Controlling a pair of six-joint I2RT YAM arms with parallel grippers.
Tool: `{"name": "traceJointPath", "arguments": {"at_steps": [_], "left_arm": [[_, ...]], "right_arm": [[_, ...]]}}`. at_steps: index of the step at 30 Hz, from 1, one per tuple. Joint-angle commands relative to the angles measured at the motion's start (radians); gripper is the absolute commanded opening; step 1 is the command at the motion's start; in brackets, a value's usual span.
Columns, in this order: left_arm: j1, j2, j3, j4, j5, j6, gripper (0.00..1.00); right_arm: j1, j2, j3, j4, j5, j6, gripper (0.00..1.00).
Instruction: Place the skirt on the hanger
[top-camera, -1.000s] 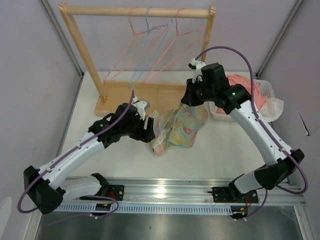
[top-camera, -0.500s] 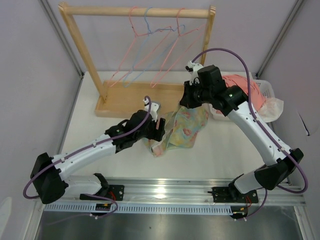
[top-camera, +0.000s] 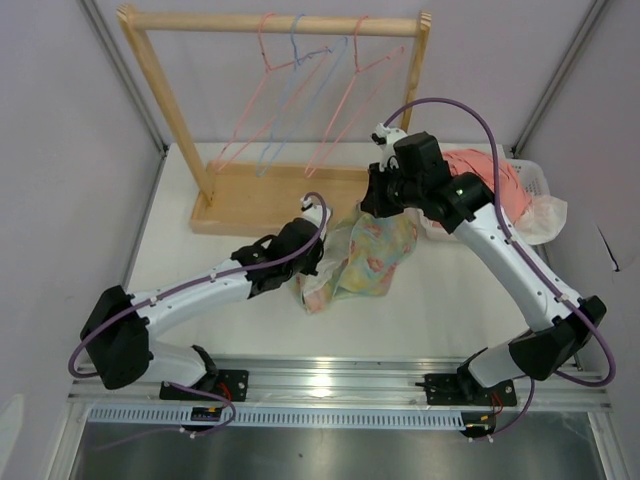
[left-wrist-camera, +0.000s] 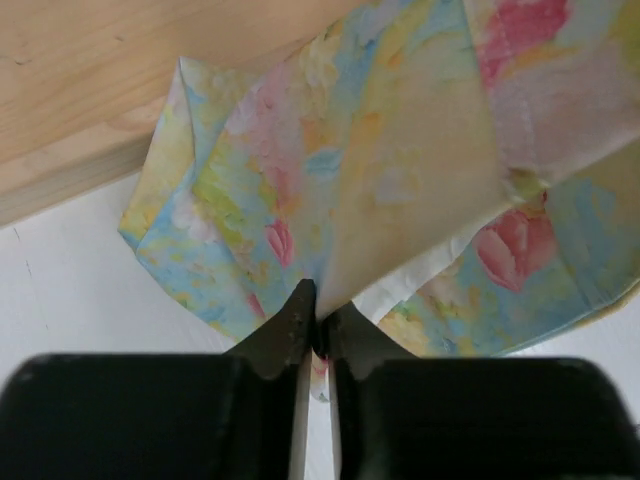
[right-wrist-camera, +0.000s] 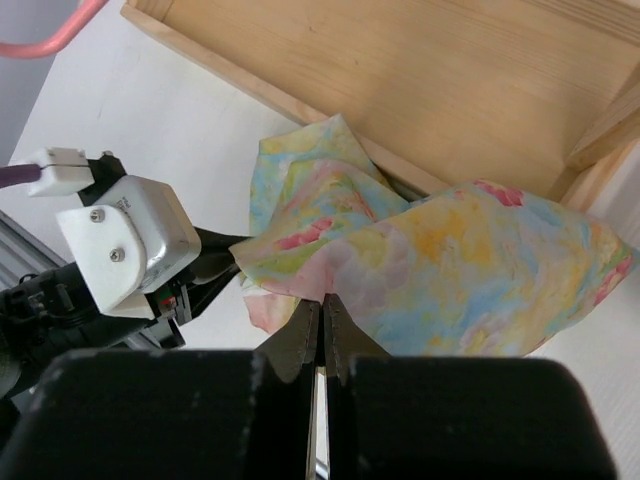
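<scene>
The pastel flowered skirt (top-camera: 365, 255) is held bunched up just in front of the wooden rack base (top-camera: 250, 200), with its lower folds draped toward the white bench (top-camera: 450, 290). The left tool (left-wrist-camera: 318, 322) is pinched closed on one edge. The right tool (right-wrist-camera: 322, 312) is clamped tight on another fold.

A wooden rack (top-camera: 250, 195) is standing at the twelve o'clock end of the white table (top-camera: 440, 300), with a light blue wire hanger (top-camera: 296, 42) hanging from its top rail. A white basket (top-camera: 535, 182) is sitting at two o'clock, holding a coral-pink garment (top-camera: 495, 168).
</scene>
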Motion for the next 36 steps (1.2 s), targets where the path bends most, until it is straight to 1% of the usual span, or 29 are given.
{"name": "traceJointPath", "arguments": {"at_steps": [1,2,4,5,6,8,9,11,12,13,15,18,19,20,22,25,26,29,31,32,35,36], "left_arm": [[-0.011,0.016,0.089,0.001,-0.032,0.024,0.03],[-0.011,0.022,0.115,-0.039,-0.036,0.024,0.0],[-0.011,0.049,0.168,-0.085,-0.041,0.024,0.0],[-0.011,0.062,0.182,-0.132,-0.049,0.021,0.0],[-0.011,0.075,0.219,-0.16,-0.053,0.013,0.0],[-0.011,0.127,0.277,-0.235,-0.064,0.0,0.0],[-0.011,0.147,0.296,-0.261,-0.067,-0.008,0.0],[-0.011,0.196,0.354,-0.307,-0.059,-0.016,0.0],[-0.011,0.21,0.383,-0.32,-0.053,-0.017,0.0],[-0.011,0.223,0.386,-0.33,-0.052,-0.02,0.0],[-0.011,0.249,0.4,-0.353,-0.052,-0.022,0.0],[-0.009,0.267,0.42,-0.376,-0.046,-0.025,0.0],[-0.009,0.273,0.422,-0.379,-0.043,-0.024,0.0],[-0.009,0.276,0.432,-0.386,-0.038,-0.023,0.0],[-0.009,0.284,0.437,-0.389,-0.027,-0.025,0.0],[-0.008,0.292,0.452,-0.392,-0.015,-0.023,0.0],[-0.009,0.296,0.455,-0.395,-0.009,-0.023,0.0],[-0.009,0.312,0.474,-0.406,0.002,-0.023,0.0],[-0.009,0.319,0.48,-0.406,0.013,-0.025,0.0],[-0.009,0.322,0.483,-0.407,0.016,-0.025,0.0],[-0.009,0.33,0.494,-0.416,0.022,-0.022,0.0],[-0.009,0.333,0.498,-0.419,0.022,-0.022,0.0]], "right_arm": [[0.001,0.001,-0.056,0.021,0.054,0.04,0.01],[-0.01,0.007,-0.076,0.029,0.054,0.065,0.02],[-0.019,0.022,-0.125,0.041,0.064,0.092,0.05],[-0.022,0.042,-0.136,0.056,0.075,0.112,0.17],[-0.023,0.055,-0.147,0.065,0.105,0.122,0.24],[-0.023,0.085,-0.157,0.066,0.153,0.139,0.33],[-0.022,0.108,-0.16,0.064,0.173,0.165,0.45],[-0.017,0.118,-0.168,0.062,0.221,0.19,0.54],[-0.002,0.107,-0.171,0.056,0.248,0.201,0.62],[0.007,0.093,-0.174,0.053,0.314,0.225,0.67],[0.018,0.061,-0.19,0.041,0.36,0.25,0.73],[0.023,-0.048,-0.248,0.036,0.443,0.314,0.75],[0.024,-0.124,-0.266,0.042,0.462,0.336,0.75],[0.026,-0.166,-0.286,0.052,0.478,0.362,0.75],[0.029,-0.279,-0.343,0.062,0.469,0.386,0.75],[0.091,-0.356,-0.432,0.05,0.468,0.435,0.69],[0.143,-0.391,-0.456,0.032,0.477,0.47,0.66],[0.258,-0.459,-0.57,0.038,0.543,0.55,0.68],[0.283,-0.479,-0.642,0.055,0.557,0.575,0.67],[0.296,-0.488,-0.66,0.068,0.554,0.586,0.66],[0.413,-0.488,-0.728,0.078,0.596,0.65,0.63],[0.485,-0.476,-0.742,0.073,0.616,0.7,0.63]]}}
